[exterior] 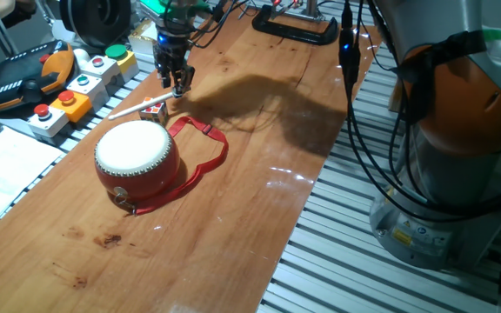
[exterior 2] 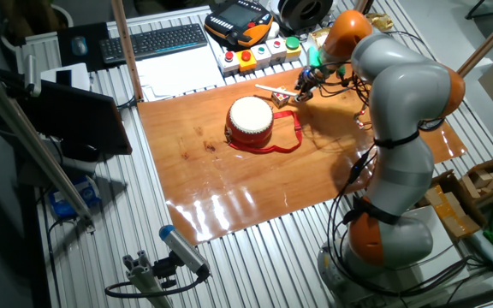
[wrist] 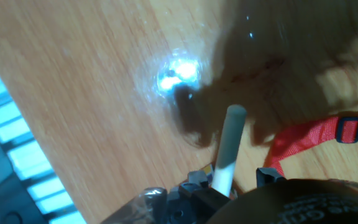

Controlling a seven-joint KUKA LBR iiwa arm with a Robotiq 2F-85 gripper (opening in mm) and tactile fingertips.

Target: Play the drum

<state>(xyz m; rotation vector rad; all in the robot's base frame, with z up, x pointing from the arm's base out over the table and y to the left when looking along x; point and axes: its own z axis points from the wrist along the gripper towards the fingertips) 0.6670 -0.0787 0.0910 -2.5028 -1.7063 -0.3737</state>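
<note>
Just behind the drum [exterior: 136, 156], jaws hover near the board's [exterior: 259, 209] back edge.

My arm [exterior 2: 405, 111]: grey-silver rounded casings, orange joint bands. Black cables [exterior: 381, 130] hang along my lower links. Grey base [exterior 2: 375, 257]. My gripper [exterior: 174, 71]: dark metal, green fitting at its twelve o'clock.

In the hand view the fingers [wrist: 229, 196] are blurred and cut by the bottom edge, so their grip on the white stick [wrist: 227, 146] is unclear. The red strap [wrist: 319, 134] runs off the right edge. The drum lies outside that view.
</note>
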